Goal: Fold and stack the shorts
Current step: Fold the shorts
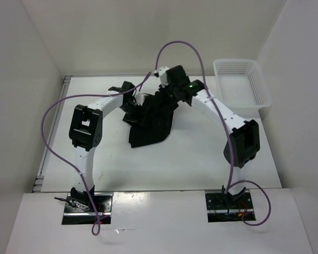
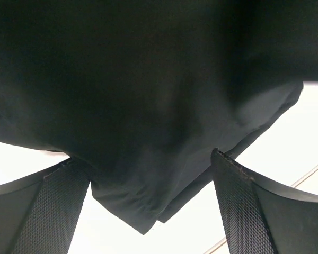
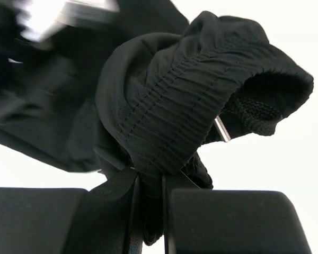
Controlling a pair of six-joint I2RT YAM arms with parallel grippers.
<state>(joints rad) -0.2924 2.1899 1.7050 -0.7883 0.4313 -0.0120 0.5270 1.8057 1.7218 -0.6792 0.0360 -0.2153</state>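
1. One pair of black shorts (image 1: 151, 119) is pictured bunched and partly lifted near the middle of the tabletop's (image 1: 191, 159) far edge. A loose leg trails toward the tabletop's centre, and a white mesh basket (image 1: 236, 61) stands apart at the far right corner.
2. The gathered elastic waistband (image 3: 169, 106) is pinched by the right pincer (image 3: 148, 211), its jaws drawn narrow on the cloth.
3. The left pincer (image 2: 151, 206) is spread wide. A hanging fold of fabric is draped between its fingers, but nothing is clamped.
4. The garment is judged light, limp and thin. It can be expected to sag and crumple wherever it is unsupported, and the smooth cloth may slide out of a shallow pinch.
5. The firmest hold is judged to be the thick, ribbed waistband, taken at its two ends so the shorts can be hung flat before being laid down. The hem corners are judged second best.
6. Plain matte black fabric is shown, with rows of shirred stitching along the waistband. A coarser-textured lining (image 3: 254, 114) and a small silvery tip (image 3: 221, 129) can be glimpsed inside the opening. No label can be made out.
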